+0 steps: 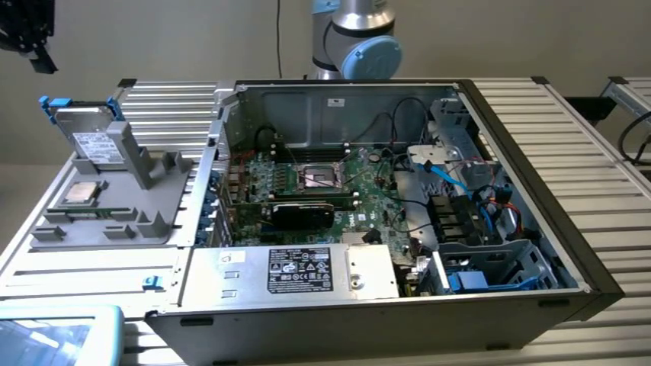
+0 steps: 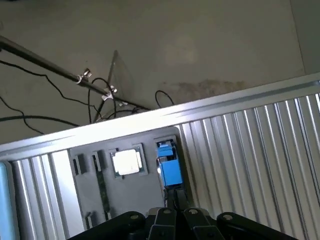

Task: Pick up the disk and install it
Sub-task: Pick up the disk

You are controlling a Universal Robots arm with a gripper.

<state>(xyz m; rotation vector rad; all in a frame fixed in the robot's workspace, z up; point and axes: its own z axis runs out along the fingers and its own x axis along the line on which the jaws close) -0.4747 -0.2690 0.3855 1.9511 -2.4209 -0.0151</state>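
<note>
The disk (image 1: 90, 139), grey-silver with a white label and a bright blue carrier, stands tilted on edge in a slot at the far end of the grey holder (image 1: 152, 221), on the exterior view's left. In the wrist view the disk (image 2: 169, 167) appears edge-on as a blue block on that holder (image 2: 90, 200). My gripper (image 2: 175, 199) hangs well above it with both black fingers pressed together, shut, holding nothing. In the exterior view its dark tip (image 1: 41, 61) hangs in the upper left corner, high over the holder.
A square silver processor chip (image 1: 81, 194) lies on the holder beside the disk. The open computer case (image 1: 569, 252) fills the middle, with a motherboard (image 1: 325, 183), a silver power supply (image 1: 305, 271), loose cables and a grey drive cage (image 1: 498, 267) at the exterior view's lower right.
</note>
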